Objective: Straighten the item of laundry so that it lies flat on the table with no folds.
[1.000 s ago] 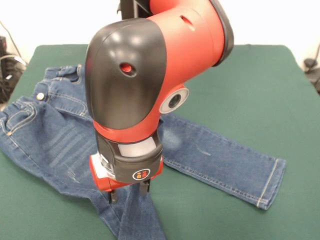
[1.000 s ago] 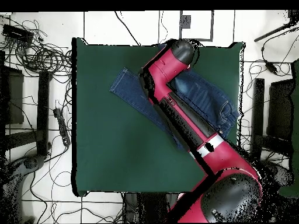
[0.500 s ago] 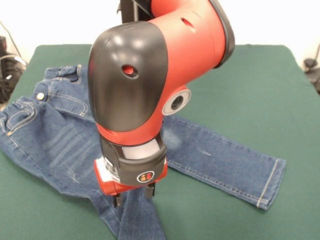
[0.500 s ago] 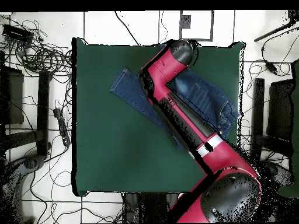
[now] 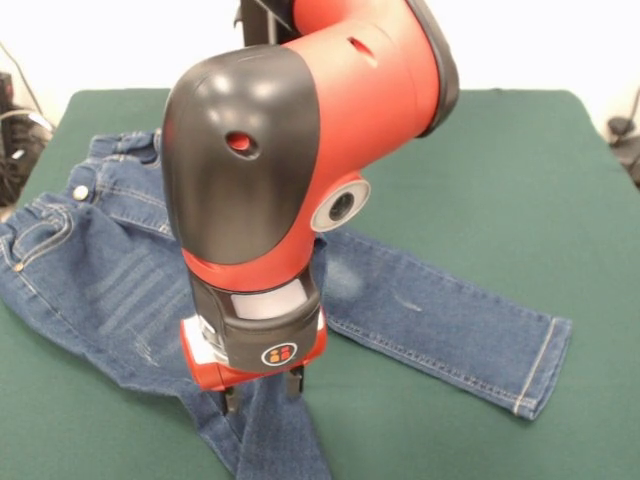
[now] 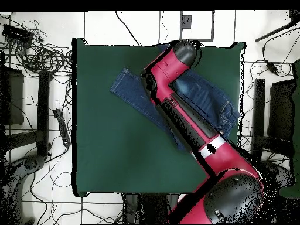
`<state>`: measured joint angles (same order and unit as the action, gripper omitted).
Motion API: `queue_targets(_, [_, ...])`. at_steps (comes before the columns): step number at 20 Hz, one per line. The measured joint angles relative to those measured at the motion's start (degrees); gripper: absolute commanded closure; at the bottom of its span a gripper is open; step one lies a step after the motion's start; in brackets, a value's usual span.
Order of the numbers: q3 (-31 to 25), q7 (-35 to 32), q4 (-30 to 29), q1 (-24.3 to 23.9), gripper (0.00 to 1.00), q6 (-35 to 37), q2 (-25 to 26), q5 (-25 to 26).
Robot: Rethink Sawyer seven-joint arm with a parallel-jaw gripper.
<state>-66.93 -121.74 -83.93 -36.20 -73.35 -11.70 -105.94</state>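
The denim jeans (image 5: 110, 270) lie spread on the green table (image 5: 500, 180), one leg reaching to the right (hem cuff showing). The gripper (image 5: 262, 392) stands at the other leg, fingers wide open, perhaps touching cloth; any grasp is unclear.

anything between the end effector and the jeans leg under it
Nothing: in the front view the end effector sits directly over the jeans, with only denim beneath its fingertips.
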Motion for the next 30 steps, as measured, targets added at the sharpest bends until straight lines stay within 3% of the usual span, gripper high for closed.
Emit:
queue_targets(6, [0.0, 0.0, -0.01, -0.33, 0.0, 0.0, -0.01, -0.53])
queue_targets(7, [-0.02, 0.0, 0.0, -0.37, 1.0, 0.01, -0.02, -1.06])
queue_targets(30, [-0.04, 0.0, 0.02, 0.29, 1.0, -0.26, -0.29, -1.7])
